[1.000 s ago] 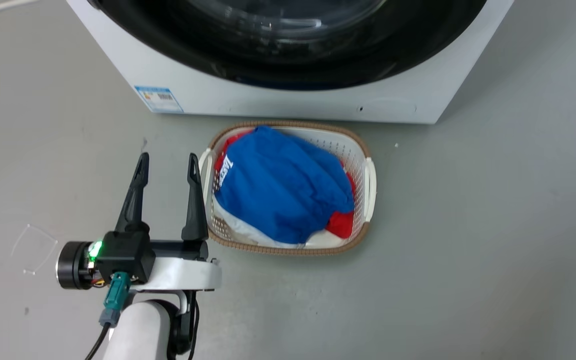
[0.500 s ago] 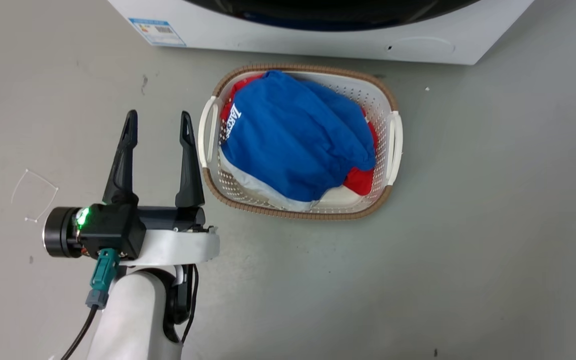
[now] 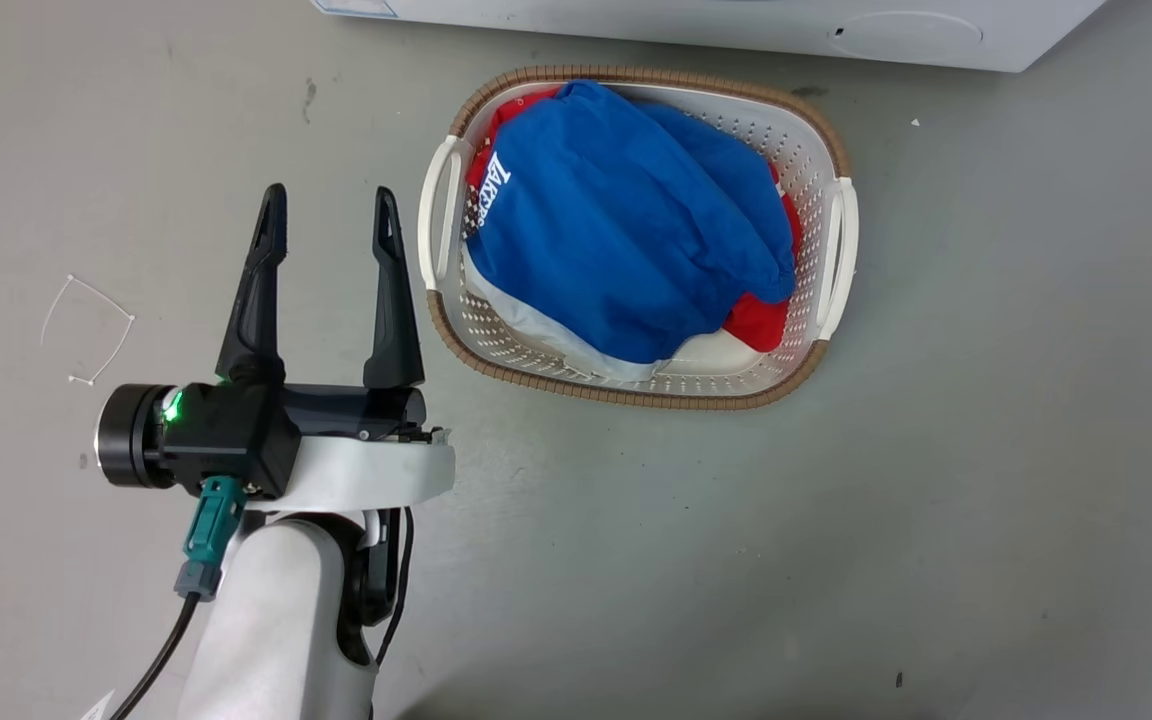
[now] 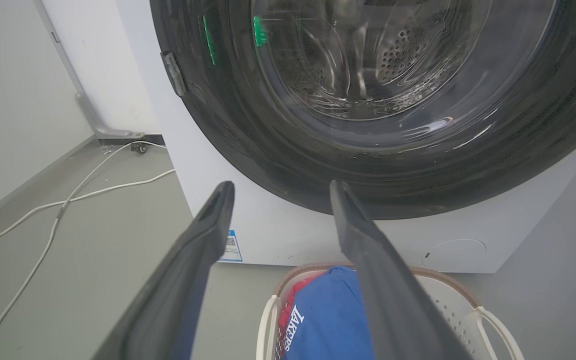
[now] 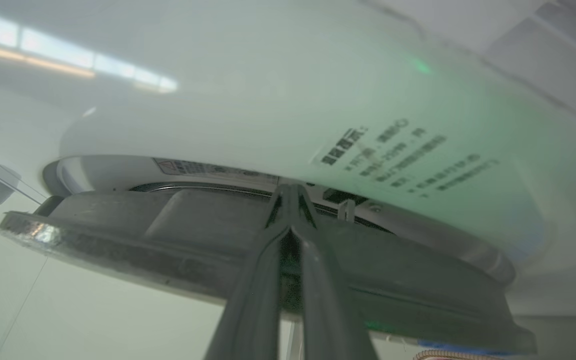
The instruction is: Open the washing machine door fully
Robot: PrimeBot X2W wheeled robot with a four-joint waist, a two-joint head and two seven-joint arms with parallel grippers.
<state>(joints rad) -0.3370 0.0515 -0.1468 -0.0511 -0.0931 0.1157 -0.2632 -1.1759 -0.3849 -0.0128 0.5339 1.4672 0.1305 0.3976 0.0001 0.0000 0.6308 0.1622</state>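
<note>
While the one round washing machine door (image 4: 378, 100) sits on the front of the one white washing machine (image 4: 278, 235), glass facing out over one basket (image 3: 636, 400), the right gripper (image 5: 288, 189) has fingers pressed together at the door's edge; the left gripper (image 4: 280, 184) is spread.

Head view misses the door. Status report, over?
Left gripper open, beside the laundry basket. Right gripper shut, tips at the rim of the washing machine door. Basket on floor below door.

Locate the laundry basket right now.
Head view: the laundry basket sits on the floor just in front of the washing machine, immediately right of the open left gripper.
</note>
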